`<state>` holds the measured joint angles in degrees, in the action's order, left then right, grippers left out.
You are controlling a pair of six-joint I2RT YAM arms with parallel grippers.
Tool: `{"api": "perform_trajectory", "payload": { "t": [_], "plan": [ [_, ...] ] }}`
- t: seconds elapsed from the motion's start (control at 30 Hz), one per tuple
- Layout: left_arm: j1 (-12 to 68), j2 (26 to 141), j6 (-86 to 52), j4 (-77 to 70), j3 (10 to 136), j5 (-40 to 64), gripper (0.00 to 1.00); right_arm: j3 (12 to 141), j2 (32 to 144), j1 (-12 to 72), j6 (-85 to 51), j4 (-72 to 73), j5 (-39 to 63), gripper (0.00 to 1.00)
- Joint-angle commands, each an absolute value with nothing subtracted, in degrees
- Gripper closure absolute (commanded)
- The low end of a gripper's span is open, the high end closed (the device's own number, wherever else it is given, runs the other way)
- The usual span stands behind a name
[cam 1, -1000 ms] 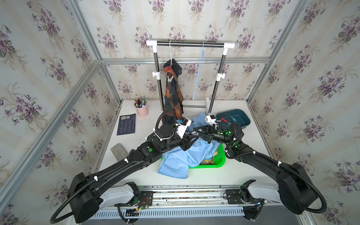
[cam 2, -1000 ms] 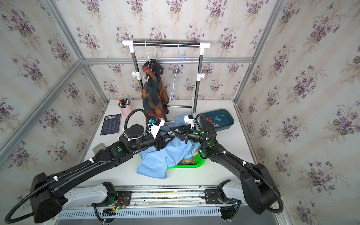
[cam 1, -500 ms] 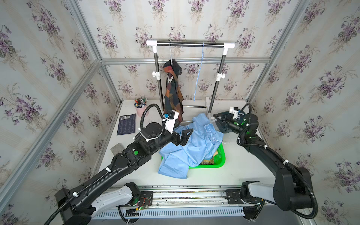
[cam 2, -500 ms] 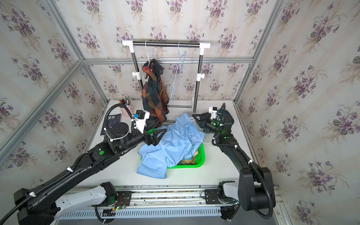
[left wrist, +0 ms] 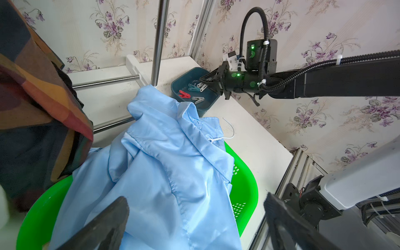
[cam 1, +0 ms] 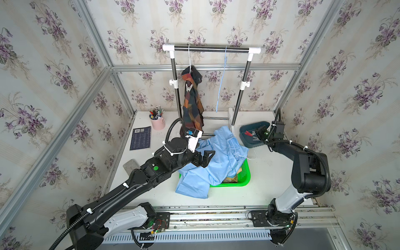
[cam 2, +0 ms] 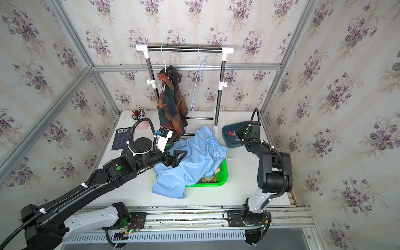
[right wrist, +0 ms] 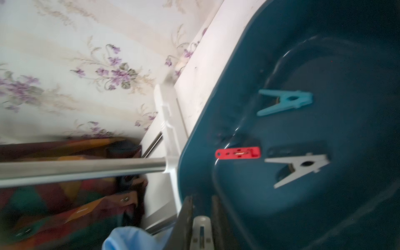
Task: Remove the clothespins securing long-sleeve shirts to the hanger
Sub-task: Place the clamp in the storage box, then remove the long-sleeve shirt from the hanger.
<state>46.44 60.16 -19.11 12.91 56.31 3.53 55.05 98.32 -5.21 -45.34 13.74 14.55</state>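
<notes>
Clothespins (left wrist: 198,99), five counted — teal pin (right wrist: 285,102), red pin (right wrist: 238,153) and white-grey pin (right wrist: 298,166) lying in the dark teal bin (cam 1: 251,129) at far right, a fourth pin (right wrist: 201,229) clamped in the right gripper (right wrist: 201,205) just over that bin, a fifth pin (cam 1: 189,87) clipped to the dark plaid shirt (cam 1: 191,108) hanging on the far rack (cam 1: 211,49). Shirts, three — light blue shirt (cam 1: 216,160) draped over one green basket (cam 1: 244,175), yellow plaid shirt (cam 1: 231,179) beneath. Left gripper (cam 1: 206,159) spread wide, empty, above the blue cloth. White table (cam 1: 270,173), floral wallpaper (cam 1: 216,17).
</notes>
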Motion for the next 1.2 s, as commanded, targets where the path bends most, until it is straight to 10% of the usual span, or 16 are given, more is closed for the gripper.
{"api": "perform_trajectory", "payload": {
  "t": [0.0, 0.27, 0.73, 1.17],
  "plan": [
    [46.56, 60.21, -20.47, 13.18, 56.05, 4.66, 0.01, 56.68, 100.32, -5.1, -40.84, 15.68, 7.95, 0.76],
    [46.64, 62.31, -20.0, 14.97, 57.13, 4.28, 0.01, 57.91, 99.54, -5.1, -37.98, 14.49, 7.6, 0.25],
    [54.75, 75.48, -20.63, 22.38, 62.96, 2.72, 0.01, 36.18, 57.25, -4.11, -36.5, -12.05, 25.27, 0.4],
    [59.06, 82.62, -24.47, 19.42, 65.7, 2.48, 0.01, 19.83, 58.42, -4.33, -48.45, 11.26, 39.03, 0.47]
  ]
}}
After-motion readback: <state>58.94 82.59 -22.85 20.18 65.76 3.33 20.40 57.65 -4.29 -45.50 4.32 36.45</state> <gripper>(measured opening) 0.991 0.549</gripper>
